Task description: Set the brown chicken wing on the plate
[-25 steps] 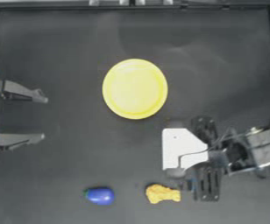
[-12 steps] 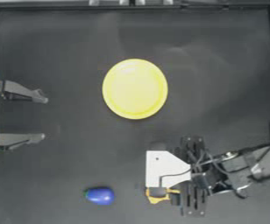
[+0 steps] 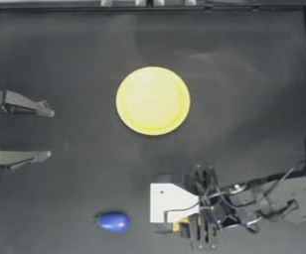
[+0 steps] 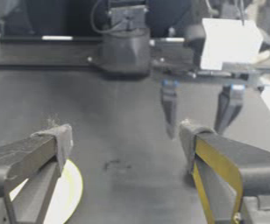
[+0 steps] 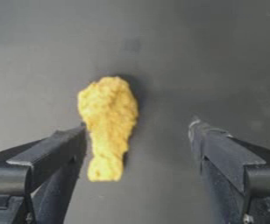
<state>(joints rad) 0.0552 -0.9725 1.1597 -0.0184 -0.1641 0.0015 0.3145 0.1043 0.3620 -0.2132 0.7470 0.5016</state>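
Near right on the worktop (image 3: 62,49), right gripper (image 3: 182,227) is over the brown chicken wing (image 5: 107,127), jaws spread wide with nothing held. Wrist view: wing is lumpy, matte golden, drumstick-shaped, lying flat beside one finger (image 5: 55,151), not clamped. Top view shows only a yellow sliver of it under the arm. Plate (image 3: 152,100), plain smooth yellow disc, sits well apart near centre. Small rounded blue object (image 3: 113,222) lies left of the wing. Left gripper (image 3: 46,134) parked far left, jaws wide apart. No legible writing.
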